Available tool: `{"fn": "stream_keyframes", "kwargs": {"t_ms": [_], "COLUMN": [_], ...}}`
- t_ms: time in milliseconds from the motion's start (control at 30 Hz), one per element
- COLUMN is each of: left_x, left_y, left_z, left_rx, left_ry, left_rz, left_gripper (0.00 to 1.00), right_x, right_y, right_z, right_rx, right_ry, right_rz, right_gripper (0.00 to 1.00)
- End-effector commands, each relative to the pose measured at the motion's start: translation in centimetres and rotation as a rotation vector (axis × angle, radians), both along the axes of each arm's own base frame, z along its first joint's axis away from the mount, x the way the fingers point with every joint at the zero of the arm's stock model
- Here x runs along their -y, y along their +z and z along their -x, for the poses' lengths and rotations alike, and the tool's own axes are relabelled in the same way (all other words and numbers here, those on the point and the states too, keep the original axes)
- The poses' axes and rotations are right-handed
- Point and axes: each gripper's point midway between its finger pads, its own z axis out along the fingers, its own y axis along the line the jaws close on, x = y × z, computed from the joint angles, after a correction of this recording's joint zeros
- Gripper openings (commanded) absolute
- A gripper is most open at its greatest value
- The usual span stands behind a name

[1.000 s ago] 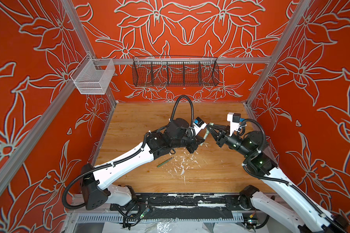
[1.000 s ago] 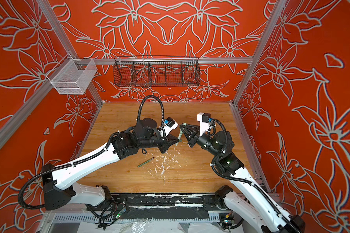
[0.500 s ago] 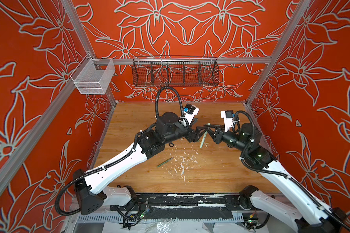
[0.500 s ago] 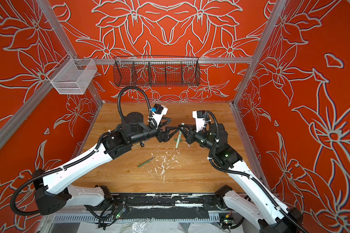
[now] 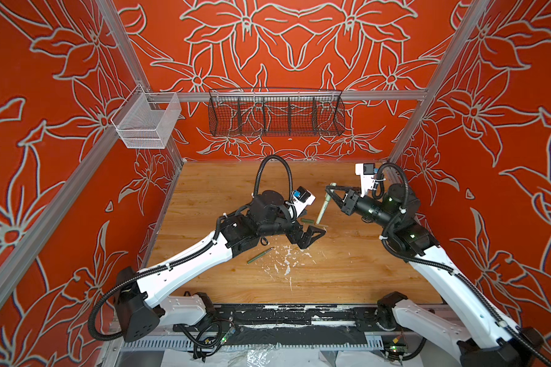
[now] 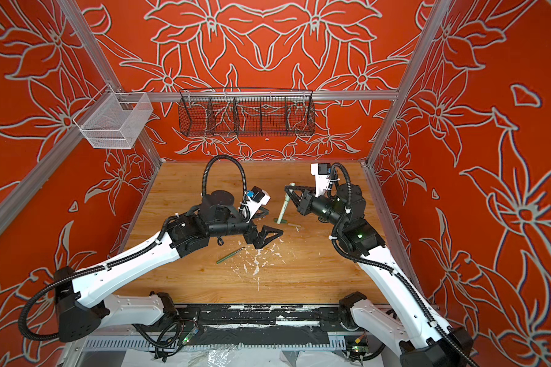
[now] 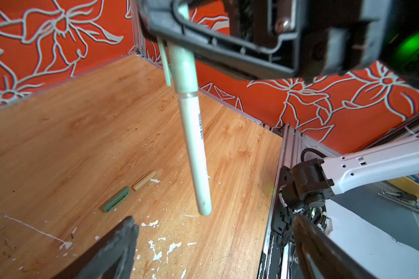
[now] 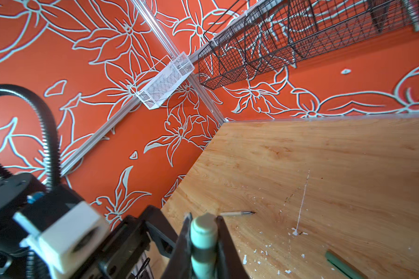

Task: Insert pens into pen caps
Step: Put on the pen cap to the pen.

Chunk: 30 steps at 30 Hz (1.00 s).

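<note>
The pale mint pen (image 5: 324, 206) is gripped at its top end, where the mint cap (image 7: 182, 70) is already fitted, by the right pincer (image 5: 329, 188), which is clamped tight on it. The pen is held tilted above the desk (image 5: 220, 190), right of centre. The left pincer (image 5: 314, 226) is spread wide with nothing in it, just left of the pen's lower end. A green cap (image 7: 116, 199) and a tan cap (image 7: 144, 181) are laid end to end on the desk beside that lower end (whether they touch cannot be told). A dark green pen (image 5: 260, 255) is laid nearer, beside white paint flecks (image 5: 285, 260). A tan pen (image 8: 237, 213) is seen lying on the desk in the right wrist view only.
</note>
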Motion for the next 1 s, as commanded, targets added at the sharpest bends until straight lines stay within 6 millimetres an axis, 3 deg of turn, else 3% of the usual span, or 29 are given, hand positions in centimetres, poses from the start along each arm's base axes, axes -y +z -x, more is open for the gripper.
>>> {"fn": "stream_keyframes", "kwargs": {"t_ms": [0, 200, 367, 700, 967], "left_x": [0.9, 2.4, 2.6, 2.6, 1.8], "left_y": [0.5, 0.3, 0.7, 0.4, 0.7], "left_z": [0.0, -0.1, 0.4, 0.7, 0.7], "left_rx": [-0.016, -0.072, -0.083, -0.078, -0.055], "left_ry": [-0.033, -0.073, -0.106, -0.129, -0.11], "left_rz": [0.009, 0.026, 0.042, 0.02, 0.0], "left_gripper": [1.0, 0.8, 0.69, 0.62, 0.5], "right_x": [-0.2, 0.2, 0.3, -0.6, -0.7], "right_y": [2.7, 3.3, 2.0, 1.0, 1.0], "right_z": [1.7, 2.9, 3.1, 2.9, 3.2], "right_rx": [0.08, 0.147, 0.141, 0.12, 0.121], "right_ry": [0.053, 0.064, 0.065, 0.115, 0.132], "right_rz": [-0.051, -0.062, 0.009, 0.025, 0.033], "right_gripper": [0.0, 0.0, 0.0, 0.0, 0.0]}}
